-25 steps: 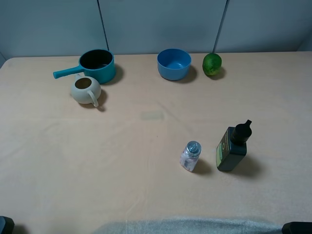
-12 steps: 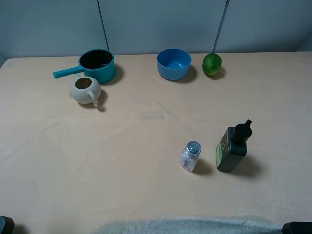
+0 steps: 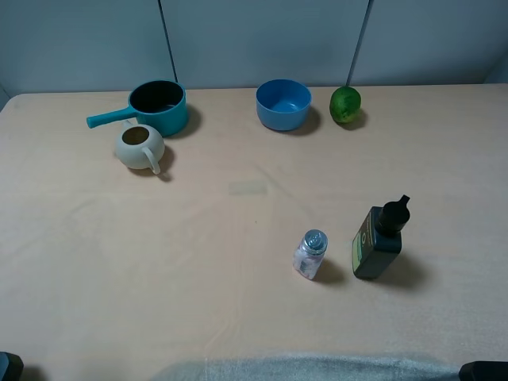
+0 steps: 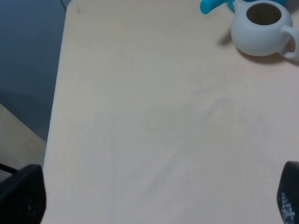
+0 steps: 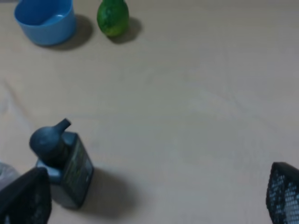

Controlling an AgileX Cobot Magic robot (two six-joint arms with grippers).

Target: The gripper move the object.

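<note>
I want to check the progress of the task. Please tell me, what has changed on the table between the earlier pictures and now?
Nothing has visibly changed. The green fruit lies in the same place beside the blue bowl, apart from it, and nothing has been taken hold of or let go. The teal pot, the cream jug, the shaker and the dark bottle are all where they were. No gripper has entered the high view.

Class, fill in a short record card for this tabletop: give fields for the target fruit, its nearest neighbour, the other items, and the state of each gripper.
target: green fruit, far side of the table, untouched
nearest neighbour: blue bowl, beside it, apart
other items: teal saucepan; cream jug; shaker; dark bottle
left gripper: open, holding nothing
right gripper: open, holding nothing
</note>
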